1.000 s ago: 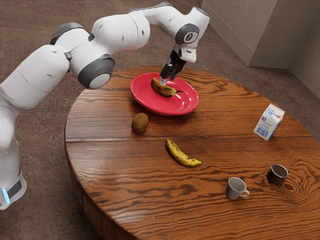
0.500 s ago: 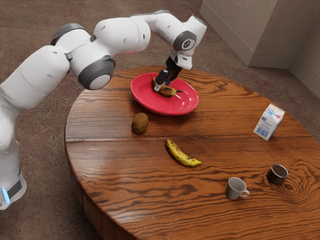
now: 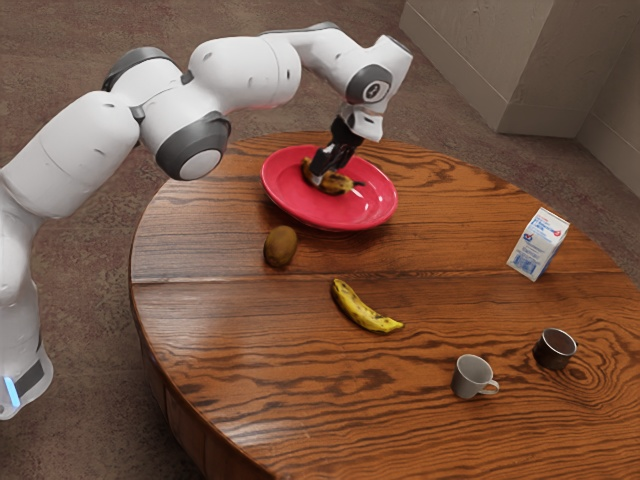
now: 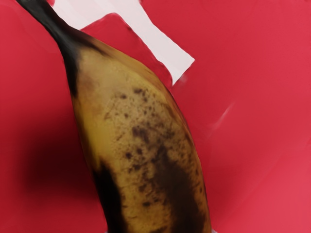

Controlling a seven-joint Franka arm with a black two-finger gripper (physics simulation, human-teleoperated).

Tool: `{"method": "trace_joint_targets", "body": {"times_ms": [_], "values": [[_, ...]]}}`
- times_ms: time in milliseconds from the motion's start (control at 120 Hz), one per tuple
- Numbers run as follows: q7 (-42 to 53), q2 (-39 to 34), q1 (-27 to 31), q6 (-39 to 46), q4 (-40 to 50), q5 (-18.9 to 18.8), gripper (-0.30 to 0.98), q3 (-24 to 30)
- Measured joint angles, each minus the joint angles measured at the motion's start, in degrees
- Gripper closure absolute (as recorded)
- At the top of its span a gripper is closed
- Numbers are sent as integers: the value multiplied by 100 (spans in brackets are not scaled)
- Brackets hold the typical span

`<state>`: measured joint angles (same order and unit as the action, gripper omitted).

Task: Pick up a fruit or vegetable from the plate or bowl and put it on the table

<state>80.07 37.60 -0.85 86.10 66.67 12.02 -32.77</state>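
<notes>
On the red plate point(image 3: 373, 207), in the exterior view, my gripper point(image 3: 328, 174) is down at a spotted banana point(image 3: 342, 185), over its end toward the exterior view's left. Whether it grips the fruit cannot be told. The banana lies on the plate, its dark stem pointing to the exterior view's right. In the wrist view the banana point(image 4: 141, 121) is large and close under the hand, brown-speckled, with the red plate point(image 4: 262, 145) on both sides of it and a pale patch beyond its stem end.
A brown kiwi point(image 3: 281, 246) sits on the wooden table point(image 3: 230, 330) just off the plate. A second banana point(image 3: 363, 308) lies mid-table. Toward the exterior view's right stand a milk carton point(image 3: 538, 244), a grey mug point(image 3: 472, 377) and a dark metal cup point(image 3: 554, 349).
Over the last second my hand has tilted and come down to the banana on the plate, shifting slightly toward the exterior view's left. The banana shows no clear movement.
</notes>
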Motion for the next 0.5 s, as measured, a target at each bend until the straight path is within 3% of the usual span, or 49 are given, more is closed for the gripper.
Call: {"method": "trace_joint_targets", "body": {"times_ms": [233, 500], "values": [[0, -103, -177, 16, -66, 16, 62, -17], [-98, -718, -1962, -167, -99, 43, 59, -15]]}}
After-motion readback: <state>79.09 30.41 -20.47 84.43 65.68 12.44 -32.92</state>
